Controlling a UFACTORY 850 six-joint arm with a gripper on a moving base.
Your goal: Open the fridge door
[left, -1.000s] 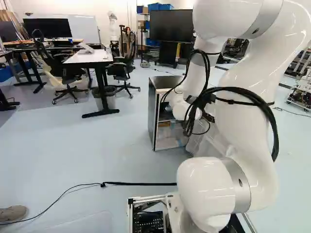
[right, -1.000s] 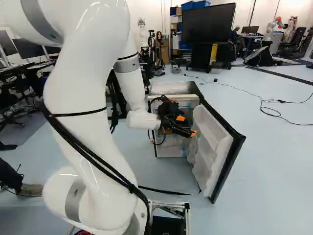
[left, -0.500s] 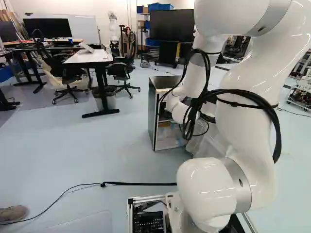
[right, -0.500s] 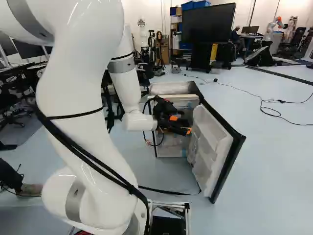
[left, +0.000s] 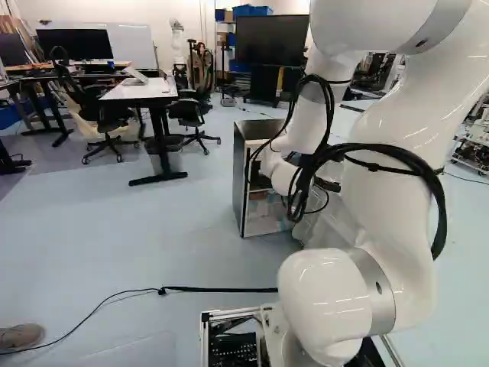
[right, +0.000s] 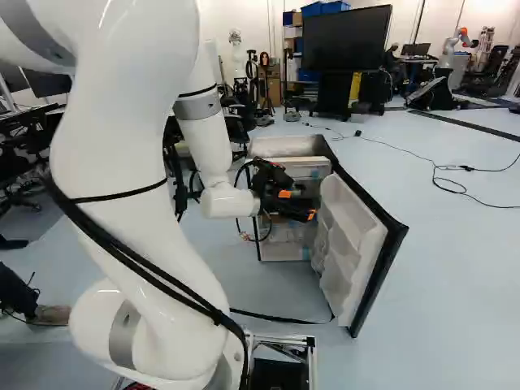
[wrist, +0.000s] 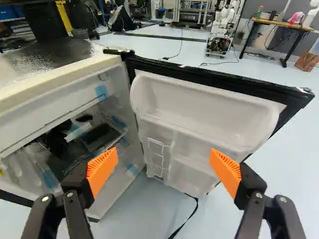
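Fridge door (right: 345, 252) at right of fridge (right: 288, 146) in right base view, swung wide open, white shelved inner face showing. Tool (right: 300, 205) by the fridge opening, fingers spread well apart. In wrist view: door ahead, largely between fingers; dark items (wrist: 101, 137) inside fridge, ahead of one finger. Cannot tell whether touching door.

Arm (right: 122, 162), left side of right base view: glossy smooth white shell, satin metallic-grey bands. Fridge top (right: 284, 146), centre: dimpled, metallic sheen. Door liner (right: 341, 231): smooth white plastic. Gripper (right: 299, 205) pads (wrist: 103, 169): matt, ridged. Floor (right: 455, 284): smooth.
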